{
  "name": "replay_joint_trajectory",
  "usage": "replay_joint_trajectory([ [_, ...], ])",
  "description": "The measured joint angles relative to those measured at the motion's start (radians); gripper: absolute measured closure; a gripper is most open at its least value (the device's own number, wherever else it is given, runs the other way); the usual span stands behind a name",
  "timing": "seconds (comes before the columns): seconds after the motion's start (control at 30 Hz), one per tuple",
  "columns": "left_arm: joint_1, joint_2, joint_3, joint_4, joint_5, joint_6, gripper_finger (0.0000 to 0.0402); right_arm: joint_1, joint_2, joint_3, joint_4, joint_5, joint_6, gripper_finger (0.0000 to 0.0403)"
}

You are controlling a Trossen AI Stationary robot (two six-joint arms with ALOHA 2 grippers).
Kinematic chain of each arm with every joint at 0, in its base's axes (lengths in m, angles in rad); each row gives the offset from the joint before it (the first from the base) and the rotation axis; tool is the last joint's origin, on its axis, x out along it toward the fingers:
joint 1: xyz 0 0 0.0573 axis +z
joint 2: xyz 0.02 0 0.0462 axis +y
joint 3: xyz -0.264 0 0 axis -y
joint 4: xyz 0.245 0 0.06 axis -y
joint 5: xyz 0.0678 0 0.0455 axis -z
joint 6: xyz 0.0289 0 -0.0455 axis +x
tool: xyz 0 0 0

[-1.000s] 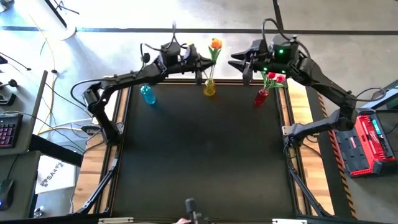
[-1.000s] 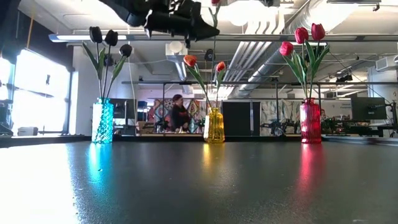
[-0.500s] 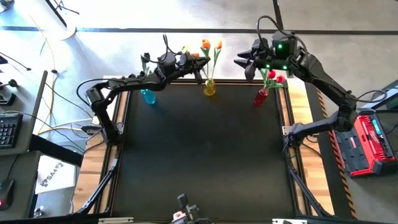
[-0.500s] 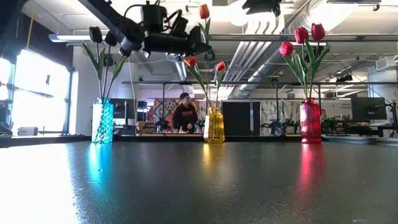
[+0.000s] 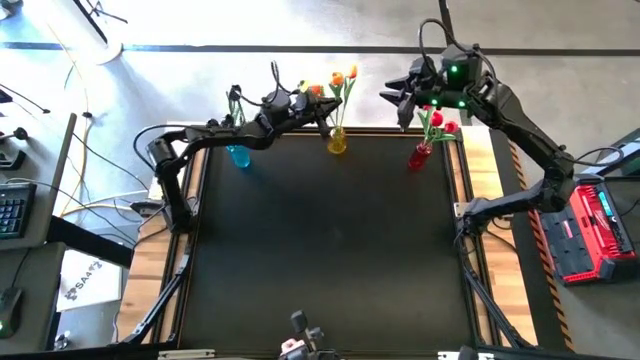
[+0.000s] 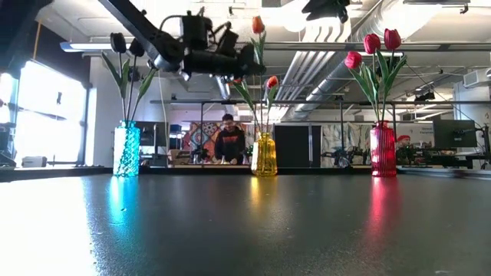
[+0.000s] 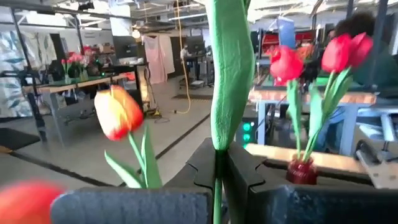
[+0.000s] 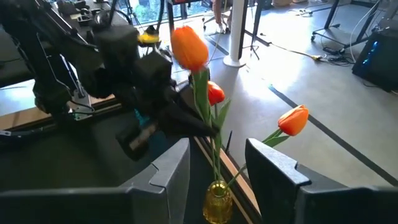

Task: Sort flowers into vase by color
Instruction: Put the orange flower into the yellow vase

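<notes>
Three vases stand along the table's far edge. The blue vase has black tulips, the yellow vase orange tulips, and the red vase red tulips. My left gripper hangs over the yellow vase, shut on one more orange tulip. My right gripper is open with nothing in it. It hovers high between the yellow and the red vase, facing the left gripper. My left gripper pinches the orange tulip's green stem between its two fingers, just below a broad leaf. The fingers lie level, coming from the table's left, across the stem. The tulip stands upright with its head up, and its stem runs down to the yellow vase's mouth.
A red toolbox sits past the table's right edge. A keyboard and cables lie to the left. The black tabletop stretches in front of the vases. A person stands in the room behind the yellow vase.
My left gripper has come down toward the yellow vase and tipped to level. The orange tulip has sunk with it, staying upright. My right gripper has swung a little away from the yellow vase, toward the table's right, still open.
</notes>
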State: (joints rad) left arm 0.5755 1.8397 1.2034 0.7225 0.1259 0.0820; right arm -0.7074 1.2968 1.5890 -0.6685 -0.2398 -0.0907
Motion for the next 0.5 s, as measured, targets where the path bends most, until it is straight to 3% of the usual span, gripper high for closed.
replay_joint_trajectory([
  [0.33,-0.002,0.051,0.0,0.013,-0.038,-0.025,0.0401,0.0,0.0,0.0,-0.006,-0.003,-0.019,0.0258],
  [0.5,-0.002,0.05,0.0,-0.057,-0.055,-0.028,0.04,-0.008,0.0,0.0,-0.008,0.0,-0.038,0.0258],
])
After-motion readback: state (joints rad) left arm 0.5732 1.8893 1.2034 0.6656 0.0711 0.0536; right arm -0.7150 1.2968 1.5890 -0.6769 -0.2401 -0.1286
